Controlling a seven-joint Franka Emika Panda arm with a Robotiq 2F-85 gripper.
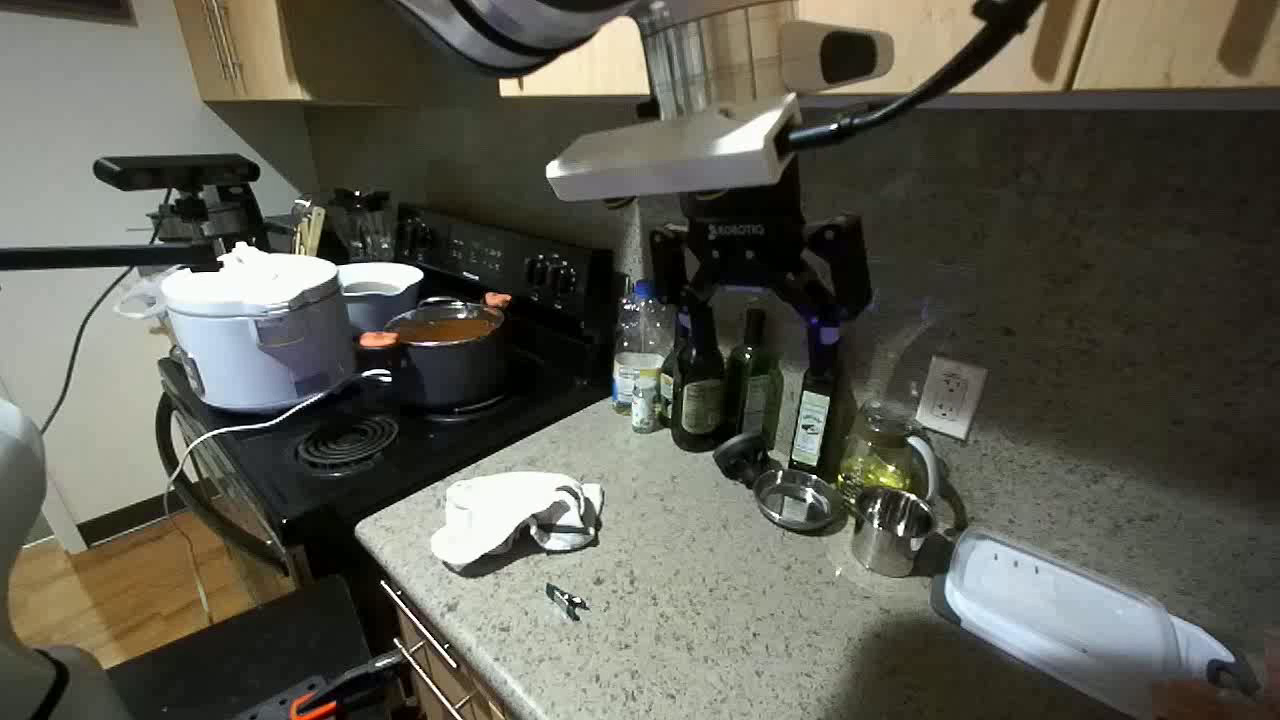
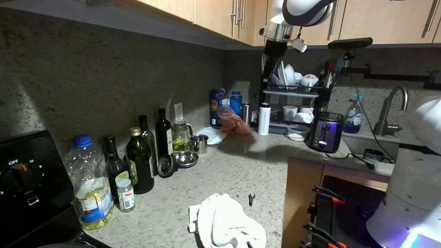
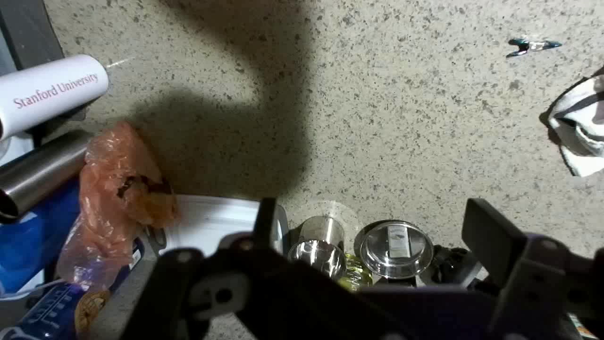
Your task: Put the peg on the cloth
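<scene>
1 peg (image 3: 534, 46) near 1 cloth (image 1: 500, 512)

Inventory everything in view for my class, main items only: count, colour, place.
cloth: one, white, counter
peg: one, dark, near cloth
glass bottles: four, dark, counter
jar: one, clear, counter
plastic bottle: one, clear, beside jar
pitcher: one, clear, counter
metal cup: one, silver, beside pitcher
metal dish: one, silver, near pitcher
cooker: one, white, stove
orange-handled pot: one, dark, stove
tumbler: one, white, near dish rack
bag: one, orange, near tumbler
water bottles: two, blue, by bag
toaster: one, dark, by sink
arm: one, white, over counter
hand: one, black, open, above counter
</scene>
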